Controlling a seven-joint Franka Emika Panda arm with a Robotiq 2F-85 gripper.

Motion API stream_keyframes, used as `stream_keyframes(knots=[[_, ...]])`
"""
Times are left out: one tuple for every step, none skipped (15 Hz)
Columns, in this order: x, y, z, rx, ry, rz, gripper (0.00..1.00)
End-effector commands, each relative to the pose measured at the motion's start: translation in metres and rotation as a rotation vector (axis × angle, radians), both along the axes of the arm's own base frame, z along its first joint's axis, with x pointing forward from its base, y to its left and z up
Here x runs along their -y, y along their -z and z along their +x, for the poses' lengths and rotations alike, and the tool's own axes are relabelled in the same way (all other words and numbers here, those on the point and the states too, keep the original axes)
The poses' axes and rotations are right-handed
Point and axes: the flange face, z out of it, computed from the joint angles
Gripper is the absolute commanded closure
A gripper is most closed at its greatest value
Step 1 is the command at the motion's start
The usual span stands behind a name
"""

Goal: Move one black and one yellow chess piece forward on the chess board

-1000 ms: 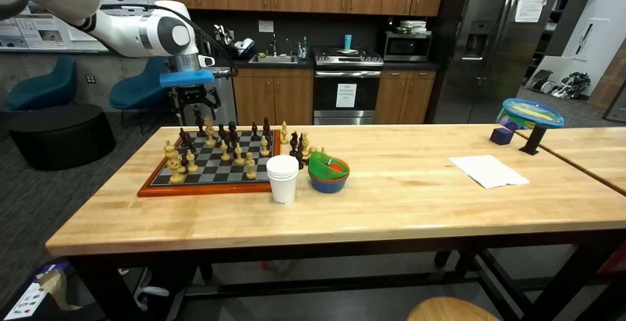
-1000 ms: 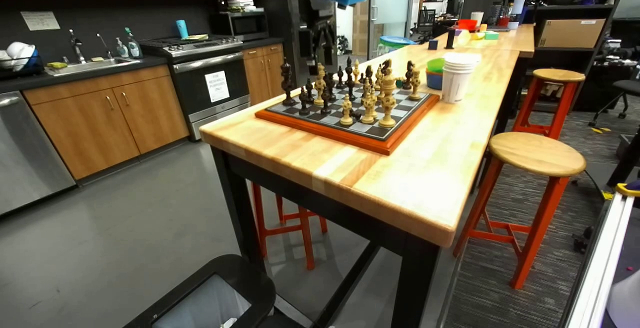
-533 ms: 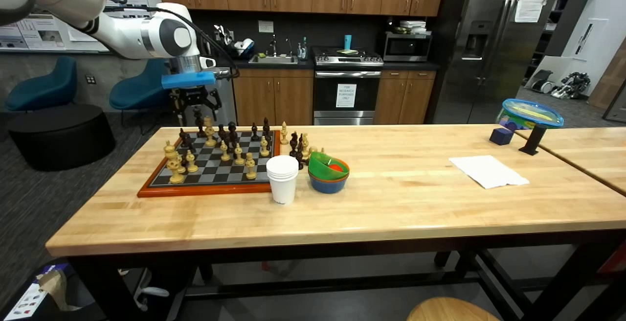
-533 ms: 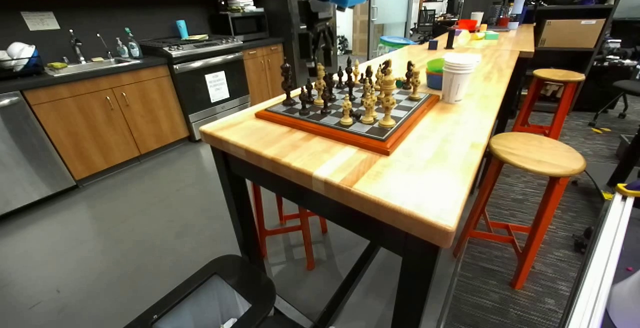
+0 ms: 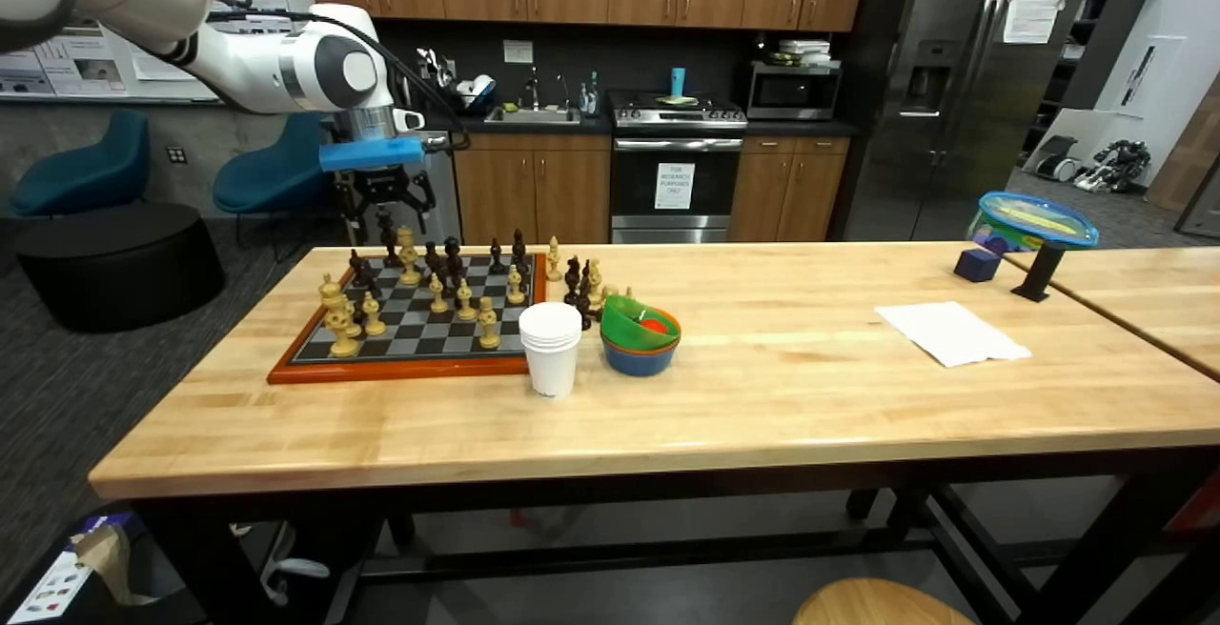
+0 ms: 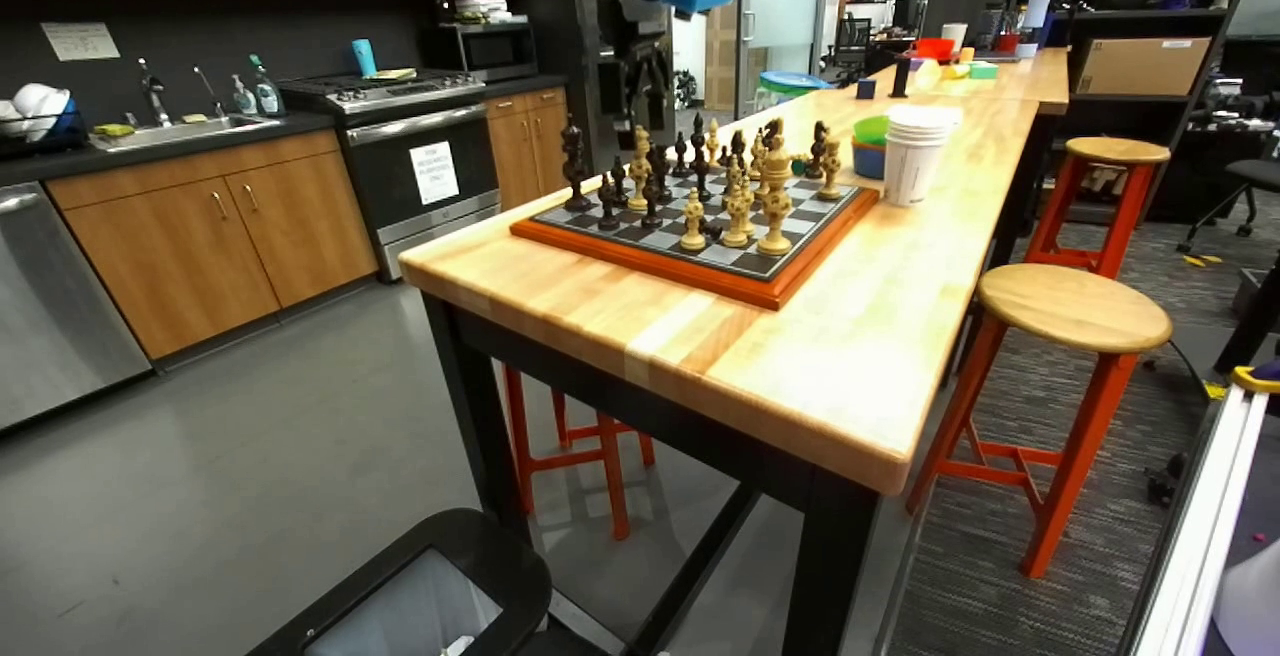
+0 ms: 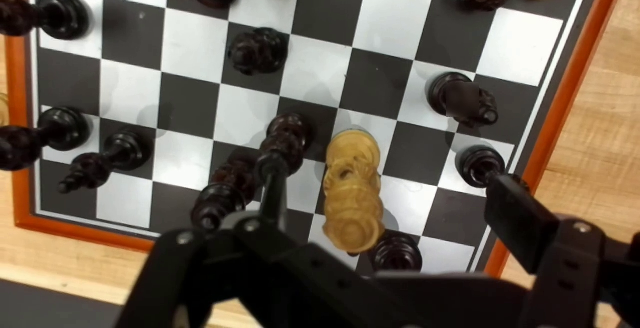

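The chess board (image 5: 400, 372) lies flat on the wooden table (image 5: 782, 406), toward the left end in an exterior view. It is square, and its near side runs roughly along the table's long edge. Chess pieces (image 5: 488, 322) stand on it, their long axes vertical. In the wrist view the claw (image 7: 390, 180) is spread wide, its 2 fingers (image 7: 522, 223) well apart. 1 yellow piece (image 7: 353, 203) stands between them, apart from both in that view, its base toward the view's top and its head toward the bottom. The finger on the view's right overlaps 1 black piece (image 7: 478, 166); I cannot tell whether they touch. In both exterior views the claw points down, higher than the board. A stack of white cups (image 5: 553, 358) stands just beside the board's near right corner in an exterior view, near a green bowl (image 5: 624, 328) tilted in a blue bowl (image 5: 640, 362).
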Motion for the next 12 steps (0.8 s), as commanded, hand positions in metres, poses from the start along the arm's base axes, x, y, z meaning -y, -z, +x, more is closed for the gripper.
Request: stream_keyframes(knots=[[0.003,-0.002,0.004,-0.003,-0.016,-0.007,0.00],[0.003,-0.003,0.004,-0.010,-0.009,0.000,0.00],[0.002,-0.003,0.003,-0.012,-0.009,0.005,0.00],[0.001,-0.005,0.001,-0.013,-0.007,0.009,0.00],[0.001,-0.005,-0.002,-0.016,-0.002,0.007,0.00],[0.002,-0.007,-0.003,-0.016,0.000,0.005,0.00],[0.002,-0.010,-0.005,-0.016,0.002,0.005,0.00],[0.002,-0.012,-0.007,-0.018,0.005,0.004,0.00],[0.002,-0.015,-0.009,-0.019,0.006,0.003,0.00],[0.001,-0.017,-0.011,-0.021,0.009,0.006,0.00],[0.001,-0.020,-0.013,-0.027,0.016,0.007,0.00],[0.000,-0.023,-0.018,-0.039,0.025,0.010,0.00]])
